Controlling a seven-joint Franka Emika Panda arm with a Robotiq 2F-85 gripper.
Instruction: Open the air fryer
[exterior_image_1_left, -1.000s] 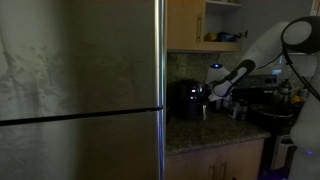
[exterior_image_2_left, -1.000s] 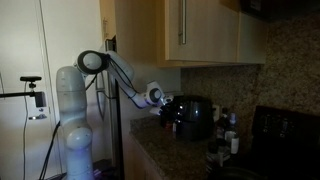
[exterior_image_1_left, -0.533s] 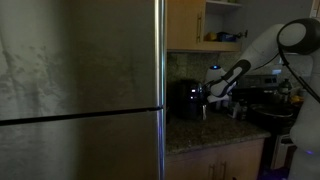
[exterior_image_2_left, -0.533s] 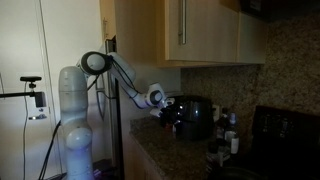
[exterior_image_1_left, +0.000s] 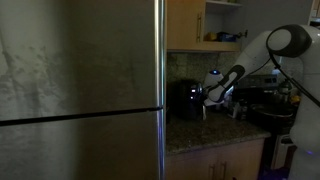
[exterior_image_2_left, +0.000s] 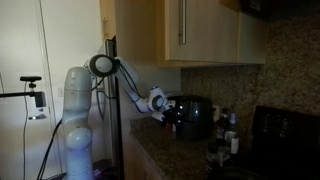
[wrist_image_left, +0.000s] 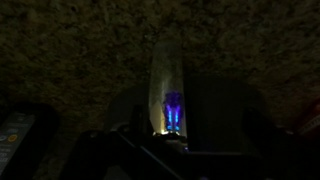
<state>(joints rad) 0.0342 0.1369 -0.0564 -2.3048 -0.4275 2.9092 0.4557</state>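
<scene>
The air fryer (exterior_image_1_left: 186, 100) is a small black box with a rounded top. It stands on the granite counter against the backsplash and shows in both exterior views (exterior_image_2_left: 196, 117). My gripper (exterior_image_1_left: 206, 97) is right at its front face at about mid height, also seen from the side (exterior_image_2_left: 172, 116). The wrist view is very dark. The speckled counter fills most of it, with a narrow pale upright shape in the middle with blue light on it. The fingers are open but lost in shadow, so I cannot tell whether they are touching the fryer.
A tall steel fridge (exterior_image_1_left: 80, 90) fills the near side. Wooden cabinets (exterior_image_2_left: 185, 30) hang above the counter (exterior_image_1_left: 215, 138). Bottles (exterior_image_2_left: 228, 135) and a dark stove (exterior_image_2_left: 288, 130) stand beyond the fryer. A camera on a stand (exterior_image_2_left: 35, 98) is beside the robot base.
The arm's elbow has swung forward and the gripper has moved slightly lower and closer to the air fryer's front. The fryer has not moved.
</scene>
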